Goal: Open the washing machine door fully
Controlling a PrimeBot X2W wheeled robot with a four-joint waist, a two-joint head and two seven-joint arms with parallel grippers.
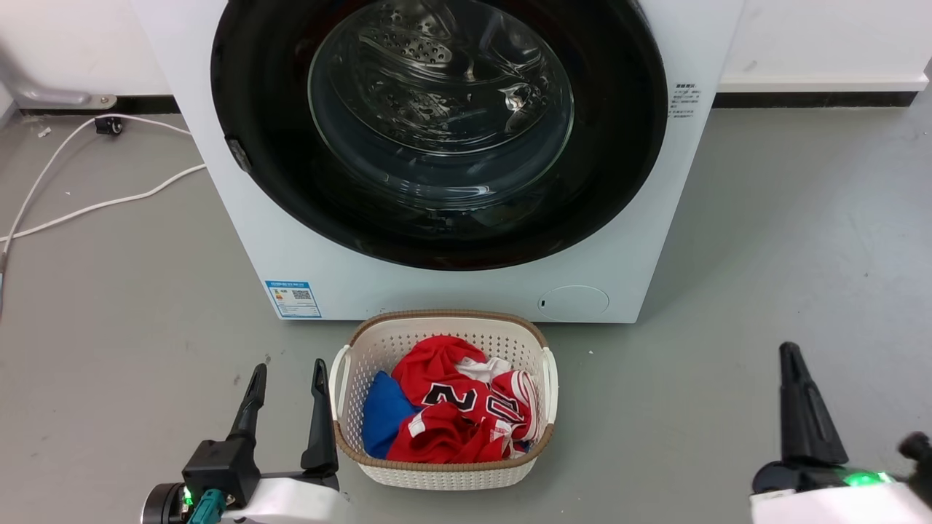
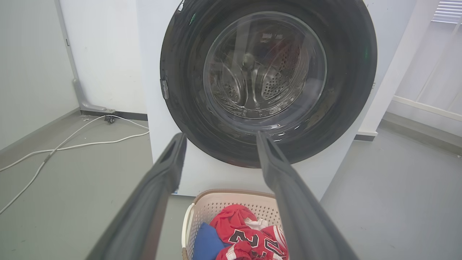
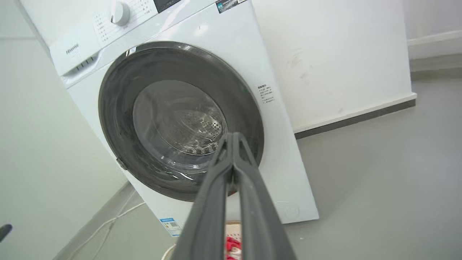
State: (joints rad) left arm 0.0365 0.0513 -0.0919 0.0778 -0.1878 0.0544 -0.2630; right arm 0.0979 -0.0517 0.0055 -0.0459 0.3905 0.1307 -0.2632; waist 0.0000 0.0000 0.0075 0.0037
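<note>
The washing machine is a white front-loader standing ahead of me. Its round glossy black washing machine door lies flat against the front, shut, with the steel drum visible through the glass window. A small latch tab sits on the door's left edge. My left gripper is open and empty, low at the left, well short of the door. My right gripper is shut on nothing, low at the right.
A white laundry basket with red and blue clothes stands on the grey floor right before the machine, between my grippers. White cables trail over the floor at the left. A white wall rises to the machine's right.
</note>
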